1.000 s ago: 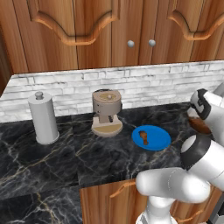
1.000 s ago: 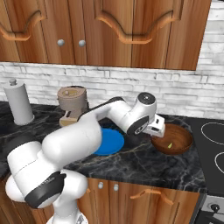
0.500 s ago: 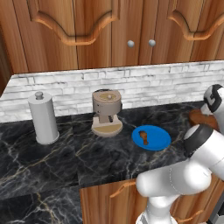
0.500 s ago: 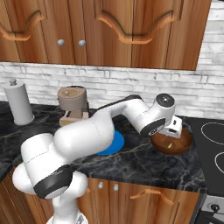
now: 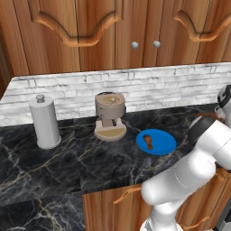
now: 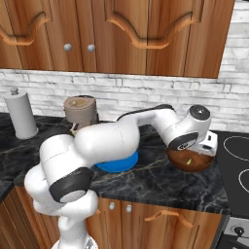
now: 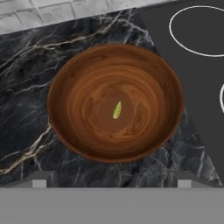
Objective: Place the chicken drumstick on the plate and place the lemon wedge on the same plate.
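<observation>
Over the right end of the black marble worktop, beside the stove, my arm has edged a little farther in the last second; the two-finger gripper (image 6: 208, 145) now hangs above the deep brown wooden bowl (image 7: 114, 101); the tiny yellow-green lemon wedge (image 7: 117, 110) lies at its bottom; jaws spread wide, holding nothing; the orange-brown chicken drumstick (image 5: 147, 140) already rests on the flat bright blue plate (image 5: 162, 143); descent comes next, I reckon.

Glossy grained wooden bowl (image 7: 114, 100) on seemingly polished black marble counter (image 7: 26, 109).
</observation>
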